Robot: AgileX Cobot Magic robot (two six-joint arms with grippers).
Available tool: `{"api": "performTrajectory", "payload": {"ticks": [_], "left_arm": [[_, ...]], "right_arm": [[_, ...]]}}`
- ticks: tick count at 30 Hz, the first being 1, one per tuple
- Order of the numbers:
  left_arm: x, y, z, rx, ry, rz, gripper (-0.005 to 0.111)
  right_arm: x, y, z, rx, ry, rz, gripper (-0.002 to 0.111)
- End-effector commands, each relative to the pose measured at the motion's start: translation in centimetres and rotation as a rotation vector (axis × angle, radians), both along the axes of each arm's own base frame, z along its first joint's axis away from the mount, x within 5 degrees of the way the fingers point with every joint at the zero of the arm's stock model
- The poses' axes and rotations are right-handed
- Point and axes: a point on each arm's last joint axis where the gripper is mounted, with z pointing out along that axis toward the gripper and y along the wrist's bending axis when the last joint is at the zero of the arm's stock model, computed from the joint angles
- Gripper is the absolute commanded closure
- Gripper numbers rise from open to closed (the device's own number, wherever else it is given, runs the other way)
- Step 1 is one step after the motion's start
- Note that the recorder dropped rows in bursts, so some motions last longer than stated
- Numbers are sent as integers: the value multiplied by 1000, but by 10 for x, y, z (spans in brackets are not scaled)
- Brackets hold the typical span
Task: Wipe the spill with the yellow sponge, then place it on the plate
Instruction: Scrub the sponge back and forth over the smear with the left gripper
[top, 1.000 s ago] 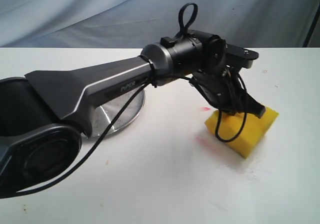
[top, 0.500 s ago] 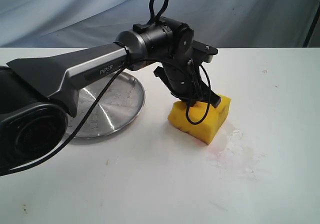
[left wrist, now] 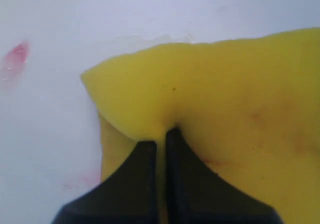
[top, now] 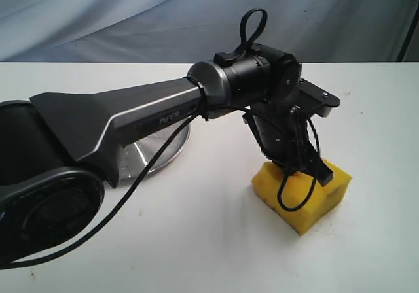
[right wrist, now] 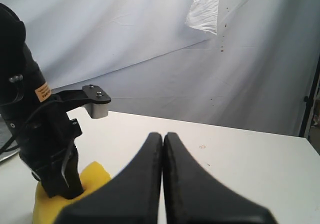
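Observation:
The yellow sponge (top: 302,201) lies flat on the white table, right of centre. My left gripper (top: 308,170) reaches across and is shut on it, pinching a fold of its top; the left wrist view shows the sponge (left wrist: 225,94) squeezed between the black fingertips (left wrist: 147,151). The spill is mostly hidden under the sponge; only a faint pink smear (left wrist: 80,180) shows beside it. A separate red mark (left wrist: 15,59) lies further off. The steel plate (top: 163,150) is largely hidden behind the left arm. My right gripper (right wrist: 163,136) hangs shut and empty above the table, beside the sponge (right wrist: 52,204).
The left arm's dark casing (top: 118,120) crosses the left half of the exterior view. A grey cloth backdrop (top: 131,18) hangs behind the table's far edge. A black cable loop (top: 294,198) dangles over the sponge.
The left gripper swept the sponge left toward the plate, then back right and nearer the front, over the wet patch seen half a second ago. The plate is more hidden again.

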Motion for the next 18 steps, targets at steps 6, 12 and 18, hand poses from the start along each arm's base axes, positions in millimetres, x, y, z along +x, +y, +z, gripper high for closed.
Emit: {"api": "performTrajectory", "payload": {"ticks": [6,12,18], "left_arm": [[-33,-31,-6,-93,39,-55,107],[12,3,-8,-37,-44,71,107],[45,35,-8,-8,-57,166,107]], "right_arm": [[0,-1,-1,-6,-3,-9,108],[0,-1,-1,-6,-3,-9,108],[0,-1,-1,-6,-3,-9,108]]}}
